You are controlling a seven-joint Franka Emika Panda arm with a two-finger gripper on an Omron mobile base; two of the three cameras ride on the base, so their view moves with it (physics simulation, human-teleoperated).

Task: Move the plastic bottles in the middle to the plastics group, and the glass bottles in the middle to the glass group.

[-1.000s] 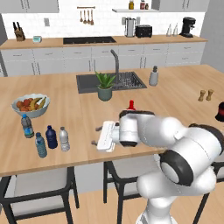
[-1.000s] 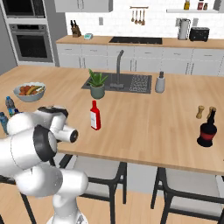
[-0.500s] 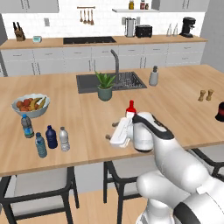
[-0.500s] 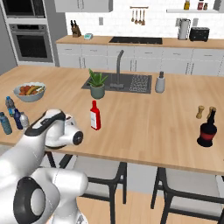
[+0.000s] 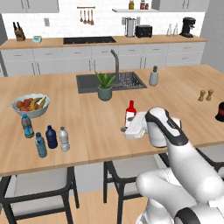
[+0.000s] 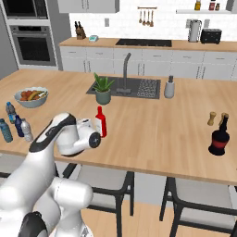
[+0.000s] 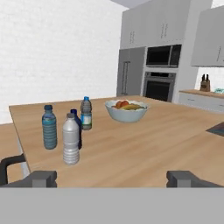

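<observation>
1. The table (image 5: 100, 140) was a long wooden island with a sink (image 5: 111, 81) set into its far side.
2. Near its left end stood four small bottles close together: two blue-labelled water bottles (image 5: 27, 126), a navy bottle (image 5: 51, 137) and a clear greyish bottle (image 5: 64, 139).
3. A fruit bowl (image 5: 30, 105) sat just behind them.
4. A potted plant (image 5: 105, 86) stood by the sink.
5. A red bottle (image 5: 130, 113) stood upright mid-table.
6. At the right end stood two small shakers (image 6: 217, 118) and a dark bottle (image 6: 219, 137).
</observation>
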